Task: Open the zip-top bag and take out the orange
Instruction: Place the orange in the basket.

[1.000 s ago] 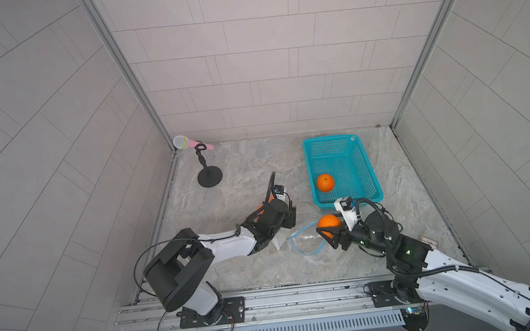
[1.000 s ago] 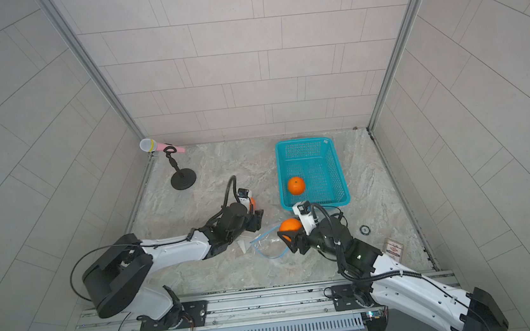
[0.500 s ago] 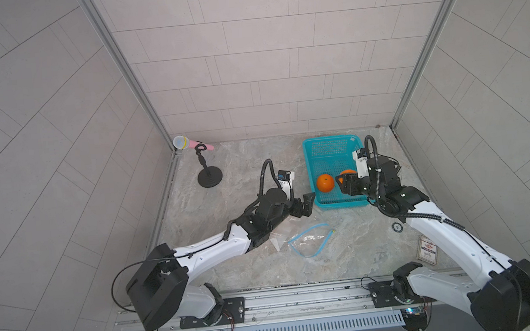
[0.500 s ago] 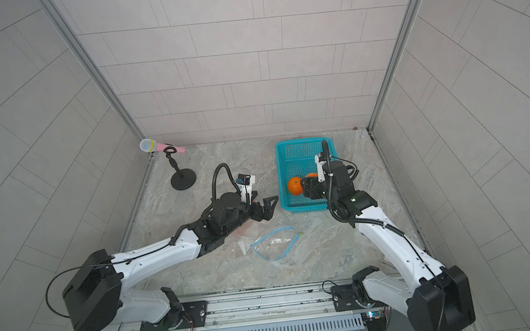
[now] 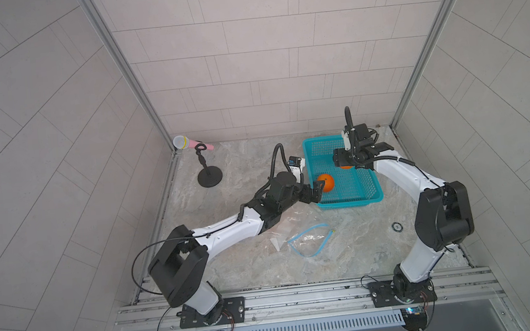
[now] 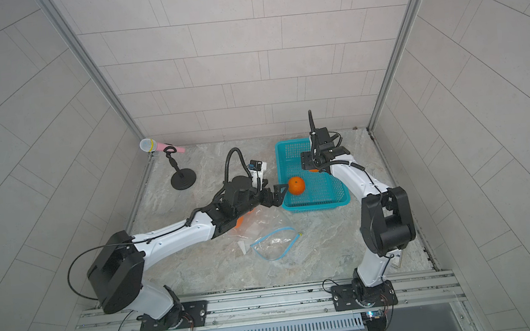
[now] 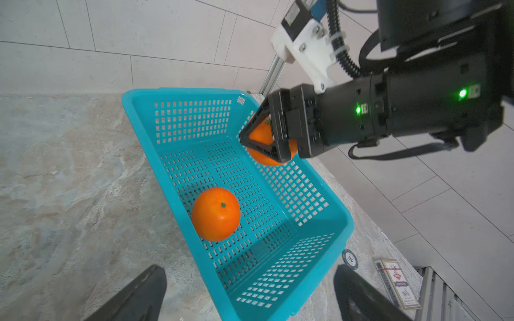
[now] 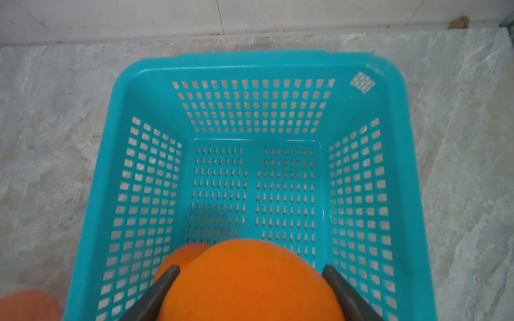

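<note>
- Pink microphone point(image 5: 200, 145) sits on its stand point(image 5: 210, 180), far left.
- My left claw point(image 5: 316, 192) is spread wide and empty, at the left rim of the basket point(image 5: 350, 202).
- Clear zip-top bag point(image 5: 307, 240) lies on the table point(image 5: 242, 181), in front of the basket.
- My right claw point(image 8: 250, 270) pinches an orange point(image 7: 264, 159) over the basket; another orange point(image 5: 326, 182) rests inside.

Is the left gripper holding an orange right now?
No, the left gripper is open and empty in the left wrist view, with the loose orange lying in the basket beyond it.
</note>
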`<state>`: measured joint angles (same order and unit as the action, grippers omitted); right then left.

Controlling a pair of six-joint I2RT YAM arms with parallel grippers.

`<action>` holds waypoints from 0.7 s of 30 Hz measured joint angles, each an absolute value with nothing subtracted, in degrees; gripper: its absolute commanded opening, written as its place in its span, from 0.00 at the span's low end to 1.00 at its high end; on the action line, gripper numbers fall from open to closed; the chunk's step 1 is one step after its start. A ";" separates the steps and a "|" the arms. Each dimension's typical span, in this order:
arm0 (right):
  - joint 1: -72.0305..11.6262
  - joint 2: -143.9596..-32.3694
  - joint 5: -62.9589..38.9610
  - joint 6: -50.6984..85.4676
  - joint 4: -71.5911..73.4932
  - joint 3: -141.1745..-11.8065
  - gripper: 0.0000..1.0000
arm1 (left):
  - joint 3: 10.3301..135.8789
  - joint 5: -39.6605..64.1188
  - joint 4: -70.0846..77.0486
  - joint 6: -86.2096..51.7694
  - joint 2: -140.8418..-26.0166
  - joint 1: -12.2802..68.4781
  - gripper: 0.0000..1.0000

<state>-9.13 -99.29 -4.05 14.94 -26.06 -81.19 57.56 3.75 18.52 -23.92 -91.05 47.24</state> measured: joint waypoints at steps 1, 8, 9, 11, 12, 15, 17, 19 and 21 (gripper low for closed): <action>-9.08 -100.68 -4.03 14.61 -26.46 -82.54 0.73 | 57.74 3.73 18.52 -23.79 -91.88 47.03 1.00; -8.82 -115.39 -4.49 12.45 -30.20 -94.76 0.71 | 59.02 5.02 16.69 -23.05 -95.94 44.91 1.00; -8.82 -117.84 -4.82 12.19 -30.92 -96.82 0.71 | 59.02 5.21 16.36 -22.96 -96.03 44.58 1.00; -8.84 -121.21 -5.56 11.88 -31.59 -99.20 0.71 | 59.02 5.43 16.12 -22.59 -96.14 44.14 1.00; -8.86 -122.41 -5.93 11.62 -31.92 -99.83 0.71 | 59.05 5.61 15.99 -22.44 -96.20 43.79 1.00; -9.08 -124.51 -6.44 11.00 -33.21 -101.03 0.71 | 59.77 6.52 15.97 -22.20 -97.14 42.89 1.00; -9.26 -125.34 -6.85 10.81 -33.89 -102.28 0.72 | 60.01 7.25 16.12 -22.20 -97.93 42.50 1.00; -9.47 -125.80 -7.42 10.72 -33.82 -103.07 0.72 | 60.01 7.60 16.10 -22.24 -98.74 42.39 1.00; -9.80 -125.93 -8.05 10.72 -33.65 -103.13 0.73 | 60.01 7.79 16.03 -22.24 -99.44 42.39 1.00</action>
<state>-9.80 -125.93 -8.05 10.72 -33.65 -103.13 60.01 7.79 16.03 -22.24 -99.44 42.39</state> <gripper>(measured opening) 0.767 0.999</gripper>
